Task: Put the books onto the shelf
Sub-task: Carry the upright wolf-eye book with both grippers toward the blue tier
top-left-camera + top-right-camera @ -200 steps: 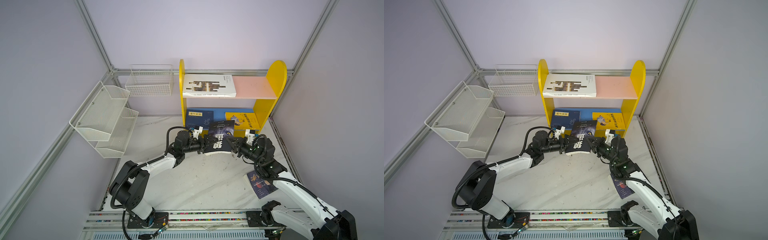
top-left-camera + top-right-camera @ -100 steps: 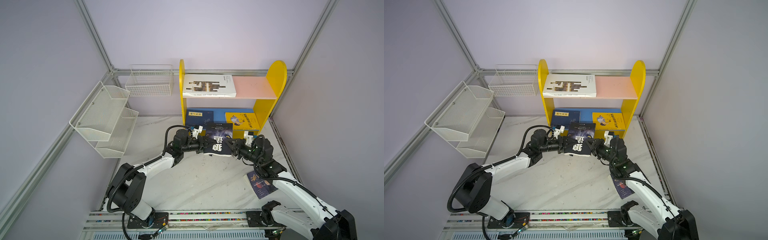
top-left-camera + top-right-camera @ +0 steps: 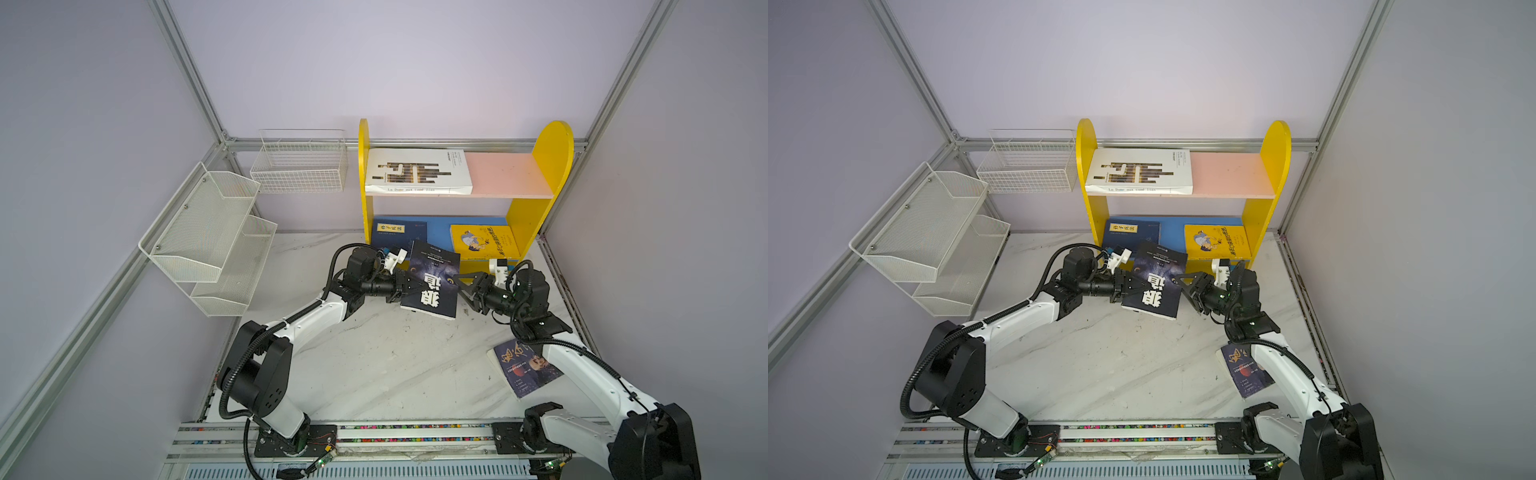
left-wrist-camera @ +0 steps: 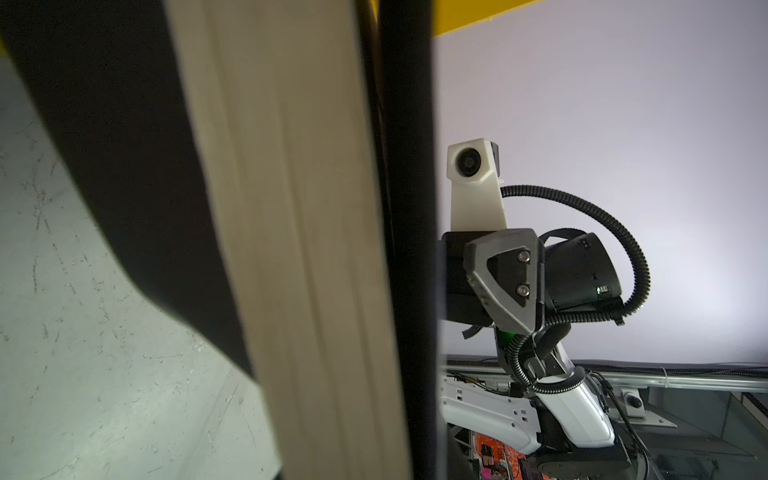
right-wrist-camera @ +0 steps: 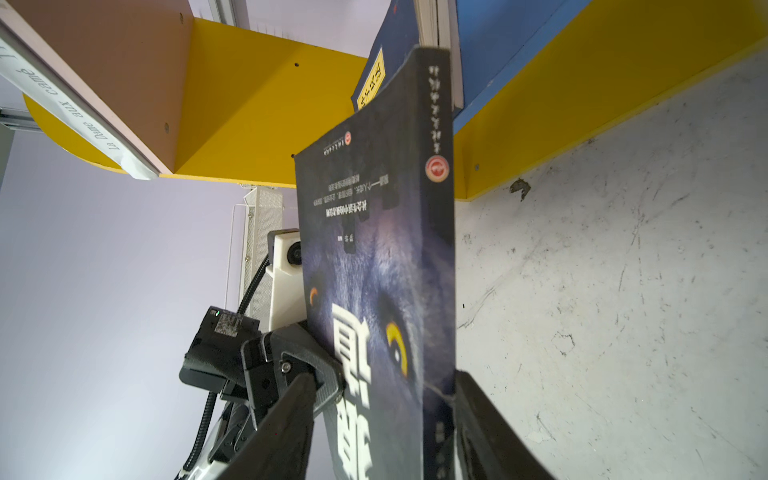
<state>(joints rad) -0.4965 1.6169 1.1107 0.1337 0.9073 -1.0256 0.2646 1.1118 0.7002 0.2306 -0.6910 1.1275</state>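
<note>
A dark-blue book with a wolf's face hangs tilted above the table, in front of the shelf. My left gripper is shut on its left edge; the left wrist view is filled by its page edge. My right gripper stands open around the right edge, one finger clear of the cover. A white book lies on the pink upper board. A navy book and a yellow cartoon book lie on the blue lower board. Another dark book lies on the table, partly under my right arm.
A white mesh rack hangs on the left wall and a white wire basket on the back wall beside the shelf. The arms' mounting rail runs along the table's front edge. The right half of the pink board is bare.
My left gripper has closed on the book's left edge. My right gripper's jaws have spread apart off the book. The book has turned a little clockwise.
</note>
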